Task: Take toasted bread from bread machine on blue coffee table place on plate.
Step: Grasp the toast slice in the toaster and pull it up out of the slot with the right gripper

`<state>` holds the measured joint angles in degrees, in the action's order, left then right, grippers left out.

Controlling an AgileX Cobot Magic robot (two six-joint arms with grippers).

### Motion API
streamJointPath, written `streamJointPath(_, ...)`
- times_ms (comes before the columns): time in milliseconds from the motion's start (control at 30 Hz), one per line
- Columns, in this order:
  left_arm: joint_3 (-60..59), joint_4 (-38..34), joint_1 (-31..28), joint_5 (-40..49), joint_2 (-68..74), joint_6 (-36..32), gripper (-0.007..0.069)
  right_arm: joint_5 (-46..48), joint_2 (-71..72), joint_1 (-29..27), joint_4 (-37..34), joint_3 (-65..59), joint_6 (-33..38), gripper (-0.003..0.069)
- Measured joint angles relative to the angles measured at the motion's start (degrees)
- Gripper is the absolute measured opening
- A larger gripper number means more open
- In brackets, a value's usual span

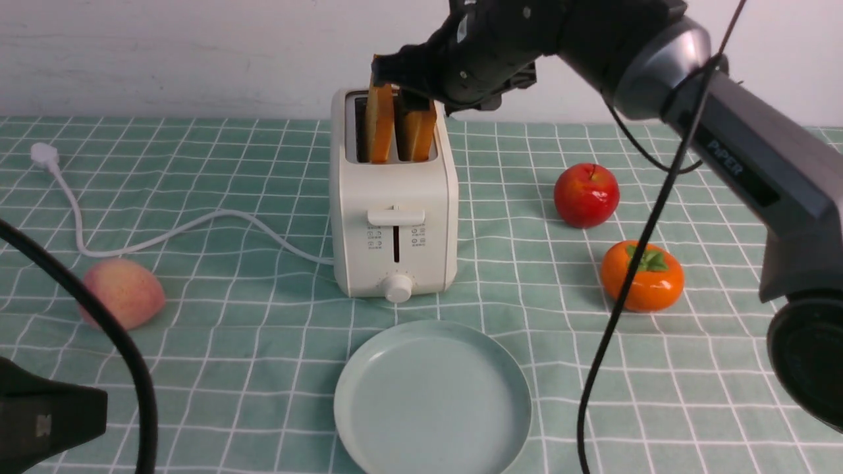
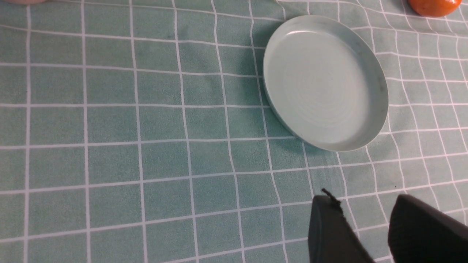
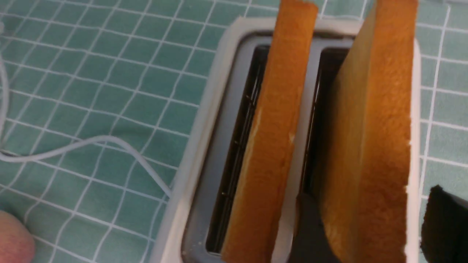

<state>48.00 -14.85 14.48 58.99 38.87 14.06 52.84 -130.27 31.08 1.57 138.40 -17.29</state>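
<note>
1. While the right tool (image 3: 369,219) hangs over the cream-white boxy two-slot bread machine (image 1: 394,217), the step in hand reads as grasping the first slice.
2. Toasted bread (image 3: 278,146): two thick square slices with orange-brown crust, both upright in the slots, tops sticking out: left slice (image 1: 380,125), right slice (image 1: 416,135).
3. Right tool released, jaws straddling the right slice: one finger (image 3: 307,226) down between the two slices, the other outside it. A small gap shows on the outer side, so not clamped yet.
4. Round pale blue-green plate (image 1: 431,395) bare, on the mint-green grid-cloth bench (image 1: 230,329) just in front of the bread machine.
5. Left tool (image 2: 362,223) released, nothing in it, over the bench well left of the plate.
6. Next, my read: close on the right slice, lift straight up clear of the slot without dragging the left slice, then carry it forward and down onto the plate.
</note>
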Motion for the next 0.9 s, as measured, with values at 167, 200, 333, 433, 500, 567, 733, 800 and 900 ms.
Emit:
streamJointPath(167,0.00,-0.05,0.00,0.32,0.00,0.00,0.0239,1.01,-0.84,0.00,-0.05,-0.05,-0.18,0.0259)
streamJointPath(200,0.00,-0.05,0.00,0.33,0.00,0.00,0.0239,1.32,-0.44,0.04,-0.05,-0.05,-0.18,0.0208)
streamJointPath(333,0.00,-0.19,0.00,0.45,0.00,0.00,0.0239,2.57,2.05,0.04,-0.01,-0.05,-0.22,0.0095)
streamJointPath(433,0.00,-0.23,0.00,0.45,0.00,0.00,0.0239,2.75,5.48,0.04,0.29,-0.05,-0.22,0.0089)
streamJointPath(500,0.00,-0.31,0.00,0.45,0.00,0.00,0.0239,3.29,9.81,0.04,0.70,0.01,-0.17,0.0089)
streamJointPath(567,0.00,-0.36,0.00,0.64,0.00,0.00,0.0239,5.17,13.50,0.04,1.71,0.15,0.92,0.0089)
streamJointPath(733,0.00,-0.36,0.00,1.61,0.00,0.00,0.0239,14.26,24.06,0.04,8.19,-1.80,6.86,0.0089)
streamJointPath(800,0.00,-0.42,0.00,1.74,0.00,0.00,0.0239,14.68,27.01,0.04,9.38,-3.93,7.15,0.0089)
streamJointPath(900,0.00,-0.42,0.00,1.74,0.00,0.00,0.0239,13.29,35.88,0.04,8.35,-17.31,4.31,0.0089)
